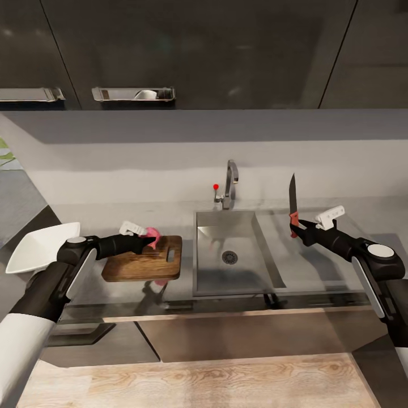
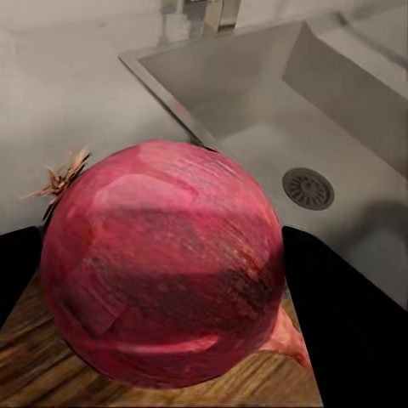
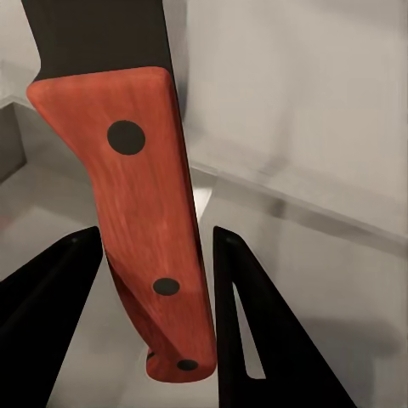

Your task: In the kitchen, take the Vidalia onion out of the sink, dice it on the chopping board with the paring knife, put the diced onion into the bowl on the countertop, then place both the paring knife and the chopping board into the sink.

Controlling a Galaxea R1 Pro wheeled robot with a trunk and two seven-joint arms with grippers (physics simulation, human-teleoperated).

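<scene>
My left gripper (image 1: 152,239) is shut on the Vidalia onion (image 1: 152,234), a pinkish-red bulb (image 2: 161,263), holding it just over the near-sink end of the dark brown chopping board (image 1: 143,260). Black fingers (image 2: 348,323) flank the onion. The right gripper (image 1: 296,225) is shut on the paring knife (image 1: 293,205), held upright above the drainboard, dark blade pointing up. Its red-brown riveted handle (image 3: 140,204) sits between the fingers (image 3: 246,331). The steel sink (image 1: 229,258) lies between the two arms, its basin bare. The white bowl (image 1: 39,246) rests at the far left, partly behind my left arm.
A chrome tap with red knob (image 1: 226,187) stands behind the basin. Black upper cabinets with chrome handles (image 1: 133,94) hang above. The light grey countertop (image 1: 317,266) runs right of the sink, with light wood floor (image 1: 198,385) below.
</scene>
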